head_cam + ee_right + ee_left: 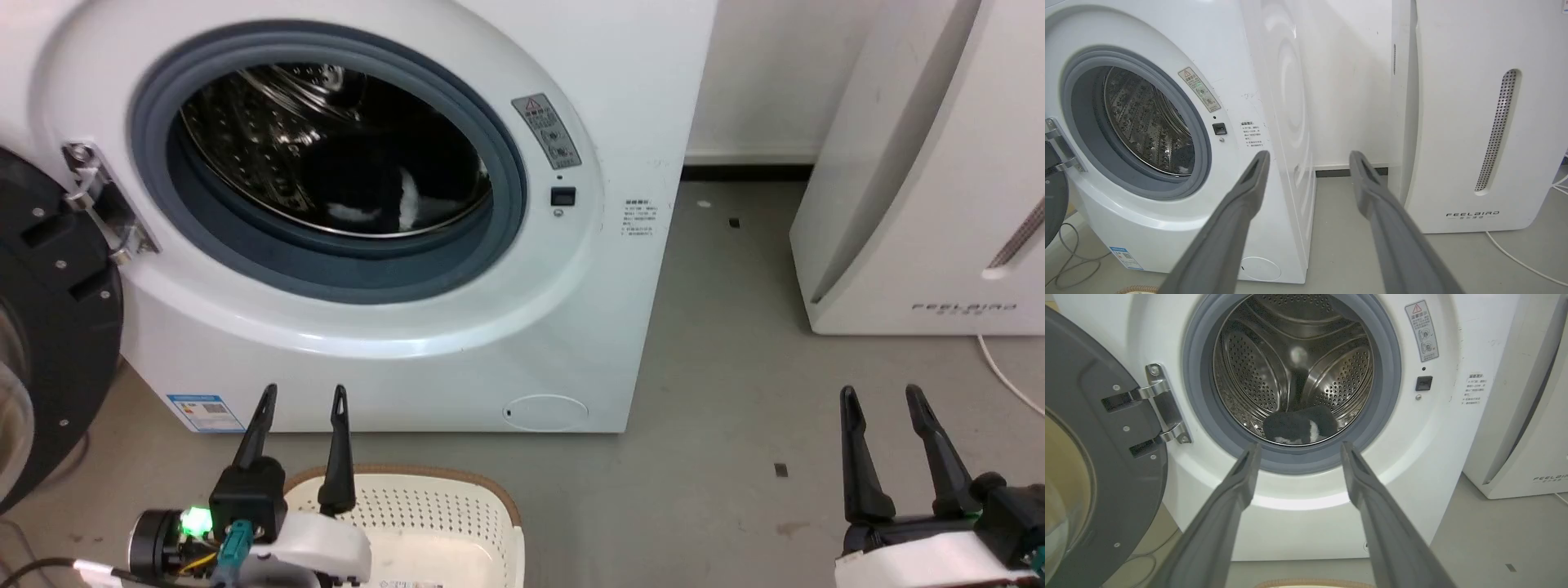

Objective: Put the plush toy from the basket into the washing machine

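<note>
Evidently finished: both grippers are spread and empty, and the plush toy [1298, 424] is inside the drum [1249, 375].

The left gripper [304, 390] has its fingers parted with nothing between them, above the far rim of the basket [498, 498]. The right gripper [881, 390] is likewise parted and empty, well off to the side over the floor. Ahead of and above the left gripper, the toy lies on the bottom of the washing machine [571, 327] drum, just behind the grey gasket [1392, 396], its long axis across the opening. The left arm is nearer, and I judge no further reach is needed.
</note>
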You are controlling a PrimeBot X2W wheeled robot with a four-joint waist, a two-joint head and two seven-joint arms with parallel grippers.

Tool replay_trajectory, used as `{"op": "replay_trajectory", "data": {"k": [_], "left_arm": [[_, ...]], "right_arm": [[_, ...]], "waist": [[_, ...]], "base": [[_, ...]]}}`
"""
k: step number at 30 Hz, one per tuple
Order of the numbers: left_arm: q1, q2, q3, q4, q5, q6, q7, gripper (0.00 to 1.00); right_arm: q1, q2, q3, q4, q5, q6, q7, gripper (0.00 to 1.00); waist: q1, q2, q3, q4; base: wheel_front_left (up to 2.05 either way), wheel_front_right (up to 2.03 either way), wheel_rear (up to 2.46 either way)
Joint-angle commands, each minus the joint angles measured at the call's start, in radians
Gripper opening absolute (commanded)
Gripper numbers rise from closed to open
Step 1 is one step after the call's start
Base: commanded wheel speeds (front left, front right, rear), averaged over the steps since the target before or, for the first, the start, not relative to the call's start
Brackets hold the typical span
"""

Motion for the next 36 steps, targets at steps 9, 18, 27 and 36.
{"op": "replay_trajectory", "data": {"k": [9, 18, 27, 36], "left_arm": [[0.059, -0.002, 0.007, -0.050, 0.014, 0.000, 0.002, 0.00], [0.060, -0.005, 0.010, -0.058, 0.016, -0.005, 0.019, 0.00], [0.060, -0.009, 0.014, -0.068, 0.018, -0.012, 0.037, 0.00], [0.061, -0.013, 0.018, -0.077, 0.020, -0.018, 0.056, 0.00]], "right_arm": [[0.026, 0.000, -0.001, 0.000, -0.013, 0.000, 0.000, 0.00], [0.022, 0.000, 0.004, -0.002, -0.024, 0.000, 0.018, 0.00], [0.019, 0.000, 0.008, -0.005, -0.037, 0.000, 0.036, 0.00], [0.015, 0.000, 0.013, -0.007, -0.049, 0.000, 0.055, 0.00]], "waist": [[0.0003, -0.0001, -0.035, 0.018], [0.0003, -0.0001, -0.036, 0.016], [0.0003, -0.0001, -0.036, 0.014], [0.0003, -0.0001, -0.037, 0.012]], "base": [[0.00, 0.00, 0.00], [0.00, 0.00, 0.00], [0.00, 0.00, 0.00], [0.00, 0.00, 0.00]]}}
